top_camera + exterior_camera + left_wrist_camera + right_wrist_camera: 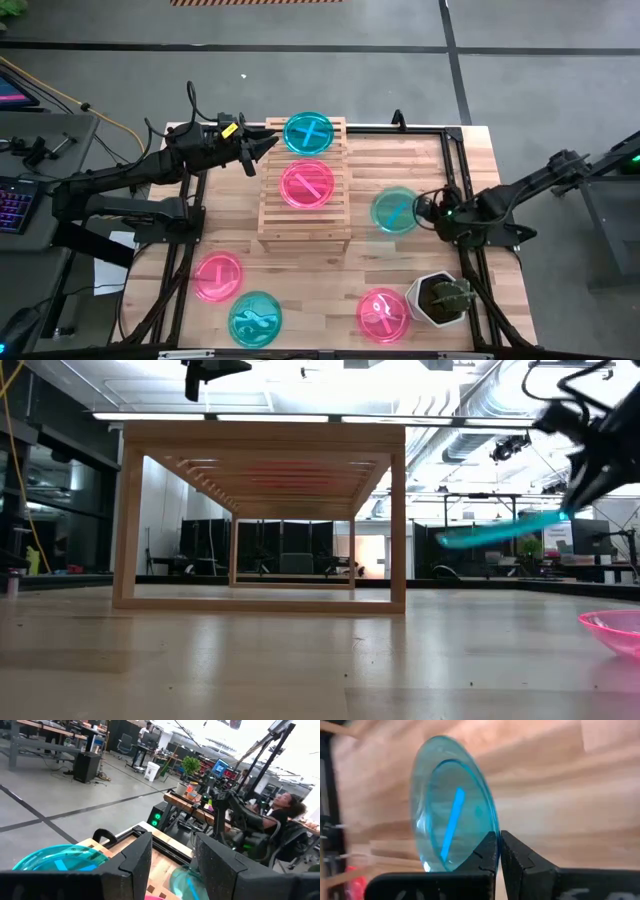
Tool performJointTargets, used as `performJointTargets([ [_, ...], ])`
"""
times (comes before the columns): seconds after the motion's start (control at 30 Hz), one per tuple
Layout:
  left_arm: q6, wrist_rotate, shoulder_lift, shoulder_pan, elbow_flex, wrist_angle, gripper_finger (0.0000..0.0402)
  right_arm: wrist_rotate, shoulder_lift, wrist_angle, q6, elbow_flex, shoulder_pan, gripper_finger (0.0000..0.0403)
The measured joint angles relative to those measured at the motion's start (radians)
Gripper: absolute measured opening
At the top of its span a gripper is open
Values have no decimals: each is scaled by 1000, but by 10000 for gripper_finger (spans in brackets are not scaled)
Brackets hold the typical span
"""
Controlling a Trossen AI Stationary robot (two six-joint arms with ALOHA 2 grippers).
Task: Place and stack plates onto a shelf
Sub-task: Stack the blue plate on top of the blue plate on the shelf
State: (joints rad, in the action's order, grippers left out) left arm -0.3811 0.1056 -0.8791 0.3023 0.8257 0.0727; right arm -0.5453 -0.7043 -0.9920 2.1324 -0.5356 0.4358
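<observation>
Plates (pixel 308 133) on shelf (pixel 275 215), two.

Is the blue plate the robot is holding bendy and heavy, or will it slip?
The teal plate probably stays stiff: held only by its rim in the right pincer, it keeps its round shape. It looks light, being thin and see-through. It might slip or swing, since the grip is small and the plastic looks smooth.

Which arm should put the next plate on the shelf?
The right one. Its gripper already pinches a teal plate lifted beside the shelf. The left gripper is open at the shelf's far end, holding nothing.
</observation>
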Motion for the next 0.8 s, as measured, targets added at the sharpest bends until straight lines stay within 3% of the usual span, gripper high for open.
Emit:
performJointTargets([
  [0.23,-1,20,0,0,0,2,140,-172,13,-19,-122,-131,-102,0],
  [0.4,-1,20,0,0,0,3,140,-241,-6,10,-340,-260,-233,0],
  [0.6,-1,20,0,0,0,8,140,-171,-73,195,-709,-382,-421,0],
  [0.8,-10,20,0,0,0,46,140,28,-209,473,-982,-407,-627,0],
])
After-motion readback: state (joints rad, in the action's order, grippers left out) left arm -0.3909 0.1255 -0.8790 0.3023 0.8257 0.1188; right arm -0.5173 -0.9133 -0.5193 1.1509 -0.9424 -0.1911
